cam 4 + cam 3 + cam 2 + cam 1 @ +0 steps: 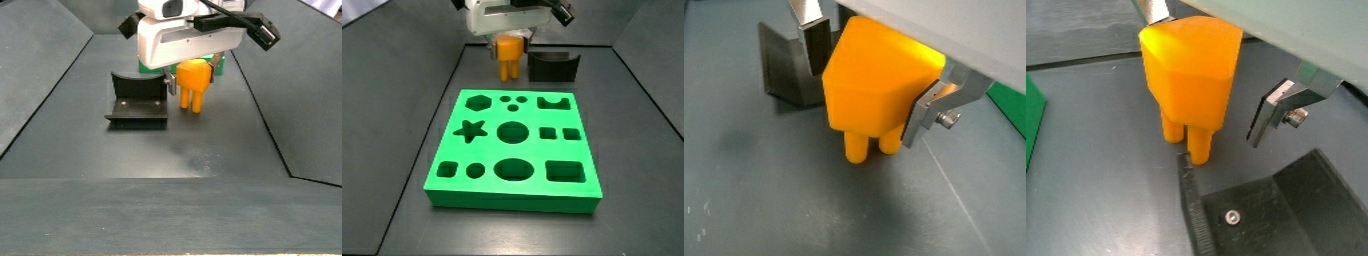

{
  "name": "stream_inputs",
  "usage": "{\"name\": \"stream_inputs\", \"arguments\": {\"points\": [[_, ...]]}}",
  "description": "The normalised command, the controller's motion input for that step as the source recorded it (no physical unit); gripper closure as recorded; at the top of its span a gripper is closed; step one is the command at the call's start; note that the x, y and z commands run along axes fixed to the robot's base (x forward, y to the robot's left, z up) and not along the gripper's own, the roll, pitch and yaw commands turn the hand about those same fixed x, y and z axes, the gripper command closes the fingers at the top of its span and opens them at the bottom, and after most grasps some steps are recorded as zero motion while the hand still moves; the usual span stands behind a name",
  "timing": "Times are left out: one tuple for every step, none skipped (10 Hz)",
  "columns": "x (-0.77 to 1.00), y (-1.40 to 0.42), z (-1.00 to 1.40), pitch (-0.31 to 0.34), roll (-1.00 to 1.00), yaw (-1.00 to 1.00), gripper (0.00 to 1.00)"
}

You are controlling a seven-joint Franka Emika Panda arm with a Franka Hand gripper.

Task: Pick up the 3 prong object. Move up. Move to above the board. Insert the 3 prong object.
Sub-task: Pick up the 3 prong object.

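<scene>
One hand [871,85] — a single arm's, with two silver fingers [931,112] — is up at the far end of the grey floor, open around the one 3 prong object [506,53]. That orange peg shows two legs in a wrist view [1188,135], the third I cannot make out. One fixture [138,98] stands just beside it. One green board [513,150] lies nearer — I count thirteen cut-outs in it: three small dots, one hexagon, one star, one notched square, three round holes and four rectangles.
</scene>
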Motion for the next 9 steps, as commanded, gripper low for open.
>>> {"name": "stream_inputs", "arguments": {"points": [[0.00, 0.00, -0.09, -0.110, -0.08, -1.00, 0.00], [0.00, -0.01, -0.12, -0.111, -0.09, -1.00, 0.00], [0.00, -0.02, -0.10, -0.126, -0.11, -1.00, 0.00], [0.00, -0.02, -0.09, -0.136, -0.13, -1.00, 0.00], [0.00, -0.03, -0.05, -0.147, -0.15, -0.99, 0.00], [0.00, -0.03, -0.03, -0.150, -0.16, -0.99, 0.00], [0.00, -0.02, -0.01, -0.150, -0.17, -0.98, 0.00], [0.00, -0.02, 0.00, -0.151, -0.17, -0.97, 0.00], [0.00, -0.02, 0.00, -0.151, -0.17, -0.97, 0.00]]}}
